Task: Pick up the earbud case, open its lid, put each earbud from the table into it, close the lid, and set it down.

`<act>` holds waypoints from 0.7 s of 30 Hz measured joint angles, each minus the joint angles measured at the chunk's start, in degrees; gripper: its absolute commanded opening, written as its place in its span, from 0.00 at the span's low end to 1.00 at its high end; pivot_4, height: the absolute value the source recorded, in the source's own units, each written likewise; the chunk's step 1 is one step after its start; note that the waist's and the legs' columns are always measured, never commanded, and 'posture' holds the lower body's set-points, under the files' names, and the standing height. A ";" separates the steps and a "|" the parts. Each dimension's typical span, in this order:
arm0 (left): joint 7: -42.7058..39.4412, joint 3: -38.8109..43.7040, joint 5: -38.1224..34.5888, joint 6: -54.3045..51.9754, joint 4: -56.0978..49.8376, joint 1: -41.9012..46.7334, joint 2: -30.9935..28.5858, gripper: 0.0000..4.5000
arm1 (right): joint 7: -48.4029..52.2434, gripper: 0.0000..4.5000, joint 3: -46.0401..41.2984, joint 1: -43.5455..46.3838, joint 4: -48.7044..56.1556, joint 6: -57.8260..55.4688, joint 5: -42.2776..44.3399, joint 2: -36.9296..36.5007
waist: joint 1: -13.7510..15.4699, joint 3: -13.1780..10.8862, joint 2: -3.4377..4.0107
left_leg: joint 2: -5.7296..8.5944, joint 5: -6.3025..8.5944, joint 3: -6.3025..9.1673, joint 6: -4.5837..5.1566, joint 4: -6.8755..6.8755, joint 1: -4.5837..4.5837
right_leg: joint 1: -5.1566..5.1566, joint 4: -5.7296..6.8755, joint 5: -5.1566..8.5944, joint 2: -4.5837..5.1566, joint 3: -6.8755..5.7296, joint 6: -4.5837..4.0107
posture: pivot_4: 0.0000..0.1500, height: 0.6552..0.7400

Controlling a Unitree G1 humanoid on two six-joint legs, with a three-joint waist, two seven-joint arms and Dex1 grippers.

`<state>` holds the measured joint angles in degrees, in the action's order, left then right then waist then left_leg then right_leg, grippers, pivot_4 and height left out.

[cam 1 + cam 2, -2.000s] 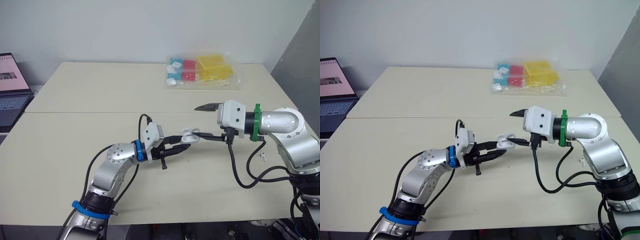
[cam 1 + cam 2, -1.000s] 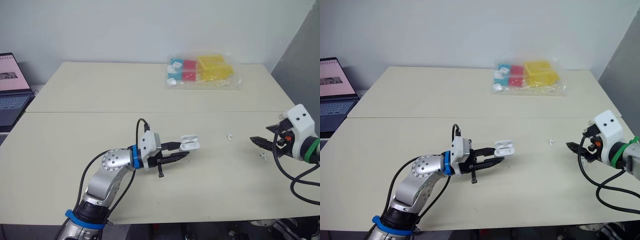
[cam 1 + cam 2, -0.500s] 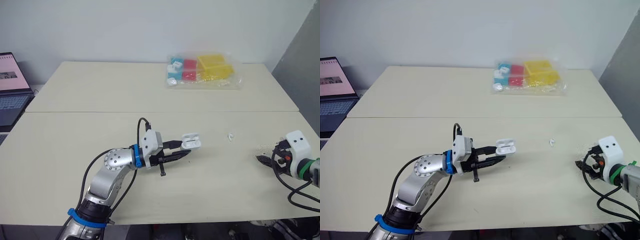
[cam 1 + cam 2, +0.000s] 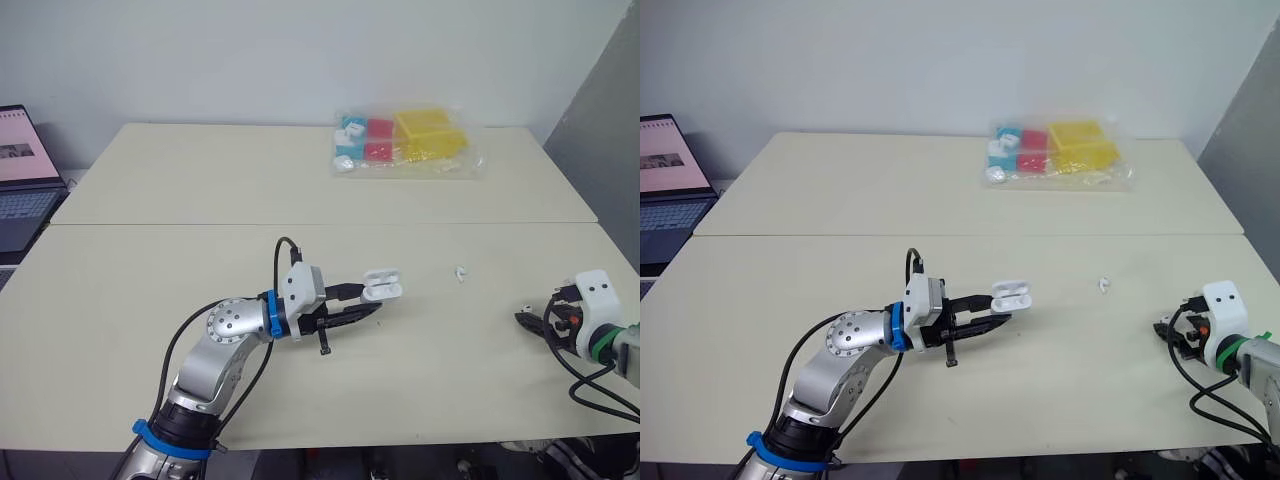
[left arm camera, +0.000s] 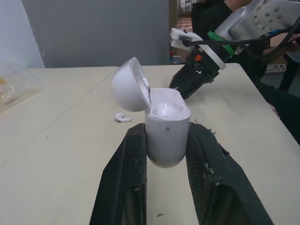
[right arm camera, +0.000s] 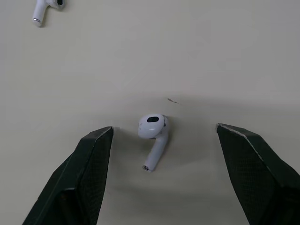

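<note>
Our left fingers (image 5: 126, 173) squeeze the open earbud case (image 5: 166, 126) above the bench (image 4: 150, 280). Well off to the case's right, one earbud (image 6: 153, 132) lies between our spread right fingers (image 6: 89, 159), its stem lined up with them.

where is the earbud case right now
In the head views, the earbud case sits lid open in the left gripper's jaws over the table's middle, a loose earbud lying on its right.

The cream table (image 4: 200, 190) carries a bag of coloured blocks (image 4: 405, 140), one earbud (image 4: 460, 272) and a second earbud (image 6: 153, 133).
</note>
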<state>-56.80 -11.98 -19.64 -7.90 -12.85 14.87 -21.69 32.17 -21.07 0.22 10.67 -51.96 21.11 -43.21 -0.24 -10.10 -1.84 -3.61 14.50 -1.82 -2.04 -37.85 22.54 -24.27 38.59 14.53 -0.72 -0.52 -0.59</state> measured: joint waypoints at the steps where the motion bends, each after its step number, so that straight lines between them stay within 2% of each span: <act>1: 0.00 -0.01 0.05 0.10 0.00 0.06 0.00 0.17 | 0.00 0.81 0.04 0.25 -0.33 0.11 0.13 0.03 | -0.01 0.00 0.00 | 0.00 0.00 0.00 0.00 0.00 -0.01 | 0.00 0.00 0.00 0.00 0.01 0.00 | 1.00 1.00; 6: -0.05 -0.06 0.58 0.62 0.01 0.06 -0.03 0.17 | -0.07 0.81 0.06 1.12 -1.49 0.06 0.45 0.88 | -0.01 0.00 0.00 | 0.00 0.00 -0.01 0.00 0.00 0.01 | 0.00 -0.02 0.00 0.00 0.01 0.00 | 1.00 1.00; 9: -0.06 -0.06 0.65 0.64 0.01 0.01 -0.09 0.17 | -0.13 0.68 0.10 1.27 -1.60 -0.16 0.41 0.87 | -0.01 0.00 0.00 | 0.00 0.00 -0.01 0.00 0.00 0.00 | 0.01 -0.02 0.00 0.00 0.01 0.00 | 1.00 1.00; 16: -0.05 -0.06 0.78 0.64 0.01 0.01 -0.18 0.17 | 0.19 0.11 0.07 1.25 -1.16 -1.04 0.64 0.84 | -0.01 0.00 0.00 | -0.01 0.00 0.01 0.00 0.00 -0.02 | 0.04 -0.01 0.00 0.00 0.00 0.00 | 1.00 1.00; 21: -0.05 -0.06 0.83 0.64 0.01 0.00 -0.50 0.17 | 1.85 0.09 0.32 0.59 -0.91 -0.94 0.73 -0.78 | 0.04 0.00 0.01 | 0.00 0.00 0.00 0.00 0.00 -0.01 | 0.04 -0.02 0.00 0.00 0.00 0.00 | 1.00 1.00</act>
<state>-56.85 -12.05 -18.81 -7.26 -12.84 14.87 -22.19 34.02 -20.75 0.81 9.76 -52.90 21.84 -44.00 -0.20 -10.10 -1.83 -3.61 14.50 -1.82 -2.04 -37.85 22.53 -24.23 38.57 14.53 -0.72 -0.52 -0.59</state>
